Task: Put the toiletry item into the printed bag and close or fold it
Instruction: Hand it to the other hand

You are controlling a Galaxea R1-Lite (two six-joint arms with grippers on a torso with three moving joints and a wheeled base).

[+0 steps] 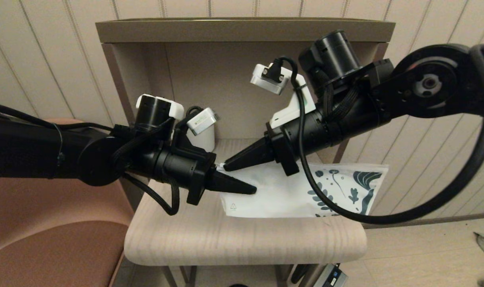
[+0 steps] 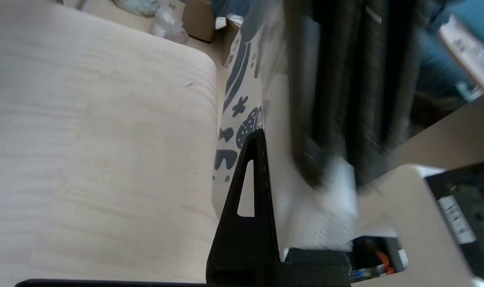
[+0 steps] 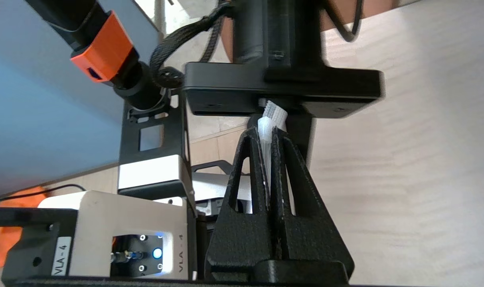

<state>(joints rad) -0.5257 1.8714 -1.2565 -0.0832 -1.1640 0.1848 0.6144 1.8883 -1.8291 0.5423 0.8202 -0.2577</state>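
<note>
The printed bag (image 1: 289,191) is held up above the light wooden table (image 1: 226,239). Its leaf-print end (image 2: 242,99) hangs past the right edge and its triangle mark is at the left end. My left gripper (image 1: 251,189) reaches in from the left and is shut on the bag's left end (image 2: 265,133). A white bag layer drapes over one finger and hides it. My right gripper (image 1: 227,165) slants down from the right above the bag, with its tip at the bag's far-left corner. It (image 3: 267,133) is shut on the bag's white ribbed edge, whose end pokes past the fingertips (image 1: 222,164).
A white ribbed mug (image 1: 204,139) stands at the back of the table, behind my left wrist. The table sits in a brown alcove with a back panel (image 1: 210,79) and a top shelf. A rust-coloured chair (image 1: 46,239) stands close on the left.
</note>
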